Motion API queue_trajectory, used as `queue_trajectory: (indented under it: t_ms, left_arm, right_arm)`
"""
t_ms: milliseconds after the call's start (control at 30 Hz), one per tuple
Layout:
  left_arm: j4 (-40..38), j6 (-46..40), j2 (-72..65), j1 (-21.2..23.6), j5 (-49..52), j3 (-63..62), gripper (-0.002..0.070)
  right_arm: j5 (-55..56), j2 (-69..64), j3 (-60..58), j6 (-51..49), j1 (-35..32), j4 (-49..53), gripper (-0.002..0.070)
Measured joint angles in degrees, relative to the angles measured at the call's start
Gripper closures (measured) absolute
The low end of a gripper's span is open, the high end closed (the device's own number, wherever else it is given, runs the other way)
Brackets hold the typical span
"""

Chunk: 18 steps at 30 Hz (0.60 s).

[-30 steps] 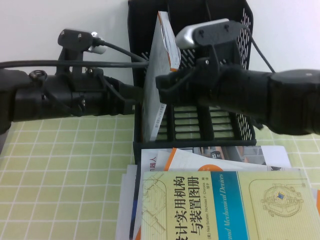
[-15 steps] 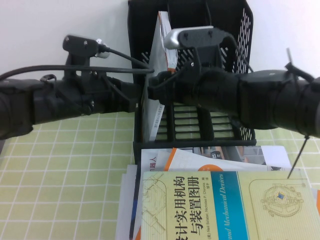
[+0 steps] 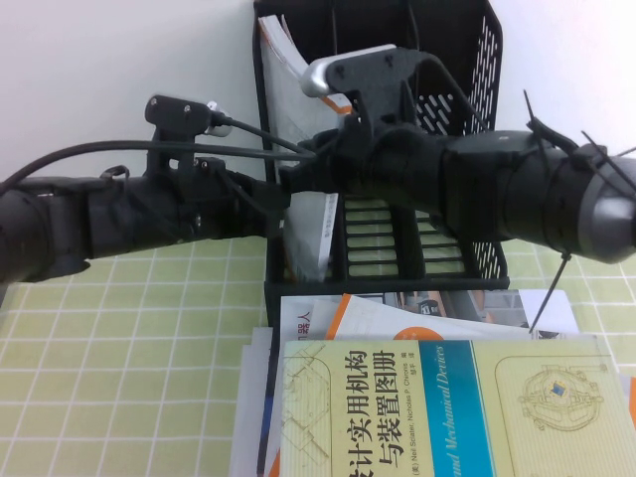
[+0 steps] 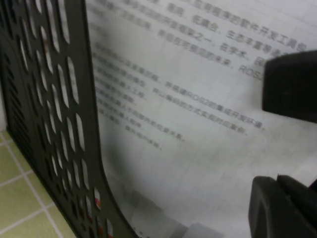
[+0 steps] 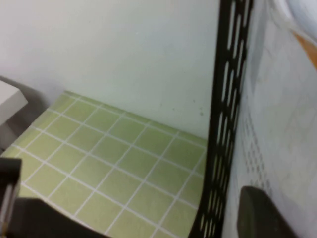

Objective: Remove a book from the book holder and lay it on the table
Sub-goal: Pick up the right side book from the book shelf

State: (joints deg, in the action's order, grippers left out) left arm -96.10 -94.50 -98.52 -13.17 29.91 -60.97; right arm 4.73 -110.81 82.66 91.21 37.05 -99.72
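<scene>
The book [image 3: 284, 55], white-grey with orange edges, stands in the left compartment of the black book holder [image 3: 467, 248], its top tilted to the left. My left gripper [image 3: 281, 214] is at the holder's left side. In the left wrist view it [image 4: 290, 148] is open, facing the book's printed cover [image 4: 188, 124] beside the holder's perforated wall [image 4: 54, 124]. My right gripper [image 3: 298, 181] reaches across the holder's front to the book. In the right wrist view it [image 5: 260, 218] lies against the cover [image 5: 282, 124] just inside the holder's wall [image 5: 225, 124].
A pile of books lies on the green checked table [image 3: 129, 328] in front of the holder, topped by a pale yellow book [image 3: 427, 407]. A white wall [image 3: 119, 50] stands behind. The right arm crosses over the holder's front.
The right arm has moved left across the holder. The book's top has tipped from upright over to the left. The left arm has shifted slightly right and down.
</scene>
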Motion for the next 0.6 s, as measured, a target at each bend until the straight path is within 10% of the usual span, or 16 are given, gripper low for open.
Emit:
queue_trajectory:
  t_ms: [600]
  left_arm:
    - [7.93, 12.37, 12.22, 8.65, 7.11, 0.00, 0.0678]
  right_arm:
    - [-6.83, 16.45, 2.44, 4.21, -3.90, -0.48, 0.0559]
